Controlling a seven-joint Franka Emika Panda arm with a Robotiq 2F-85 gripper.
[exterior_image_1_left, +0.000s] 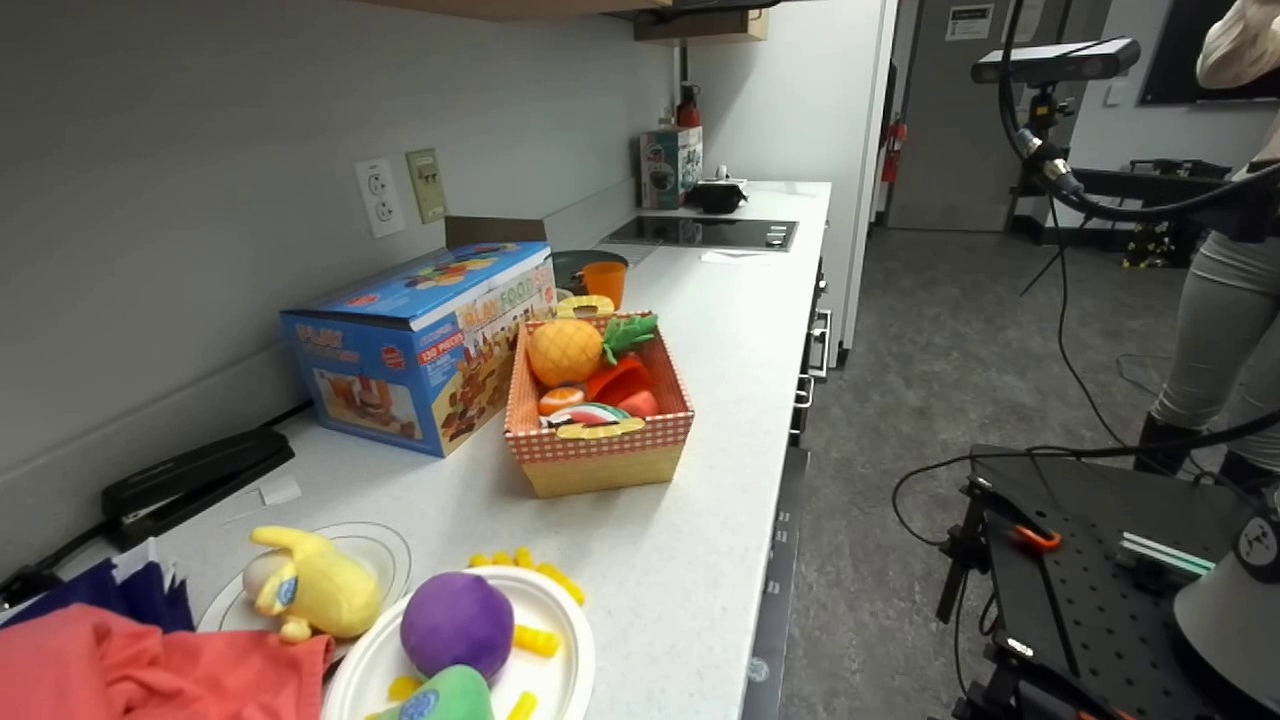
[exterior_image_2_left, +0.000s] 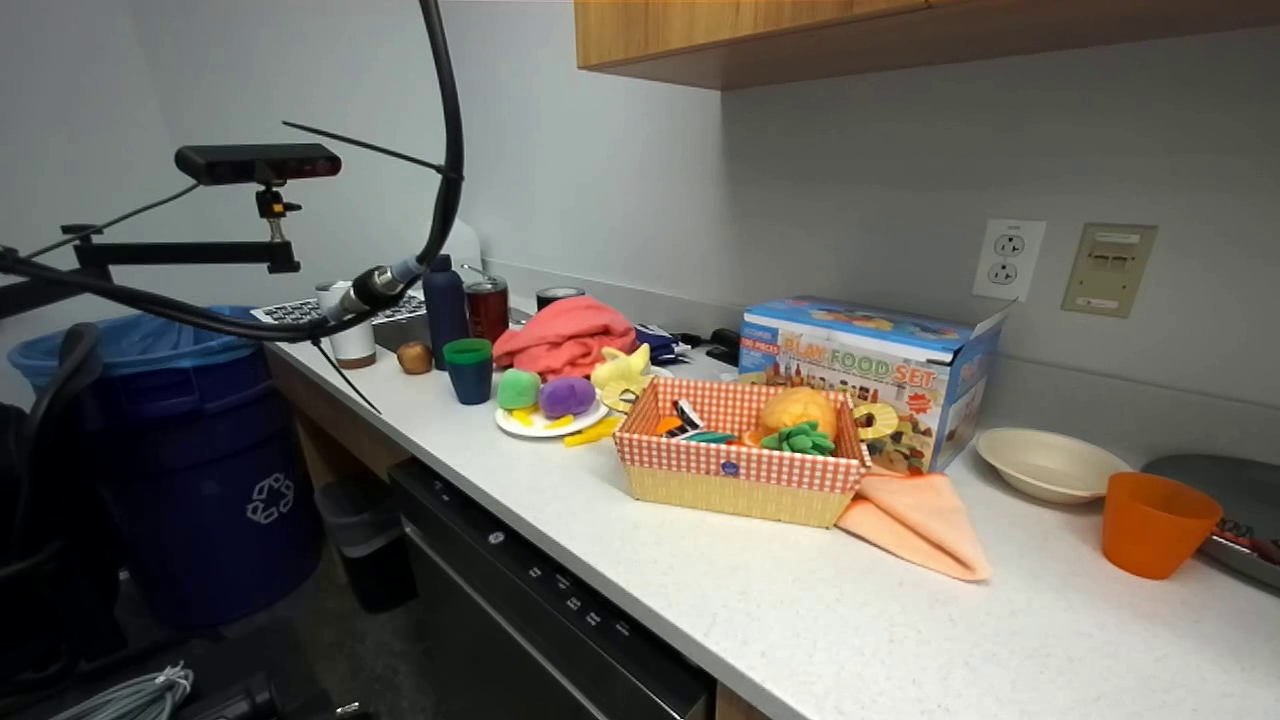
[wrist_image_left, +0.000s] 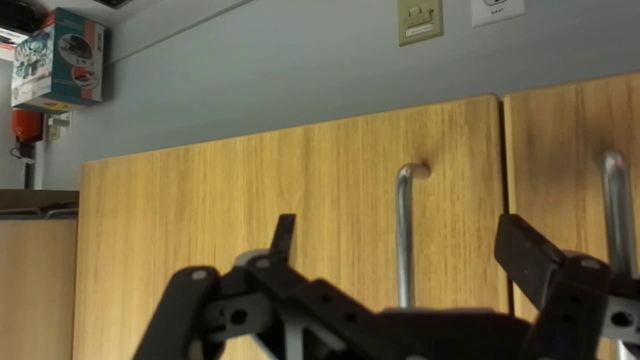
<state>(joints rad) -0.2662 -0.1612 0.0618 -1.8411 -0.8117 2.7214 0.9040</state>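
Two fingers (wrist_image_left: 526, 256) spread wide, claw (wrist_image_left: 395, 222) facing handle (wrist_image_left: 404, 245) on cabinet door (wrist_image_left: 225, 210).

I see the counter (exterior_image_1_left: 740, 420) lengthwise in an exterior view, front edge (exterior_image_1_left: 768, 520) right; in an exterior view, obliquely at the wall (exterior_image_2_left: 880, 180), edge lower left. Both share the basket (exterior_image_2_left: 740, 495). Wrist view: inverted, close on cabinet doors (wrist_image_left: 240, 200).

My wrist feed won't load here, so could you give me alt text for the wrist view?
The tool, open and empty, frames a metal handle on a wooden cabinet door between its fingers, with no contact visible. A second door is at the picture's right. The view is upside down; a gray wall shows at the top, with a teal box at upper left.
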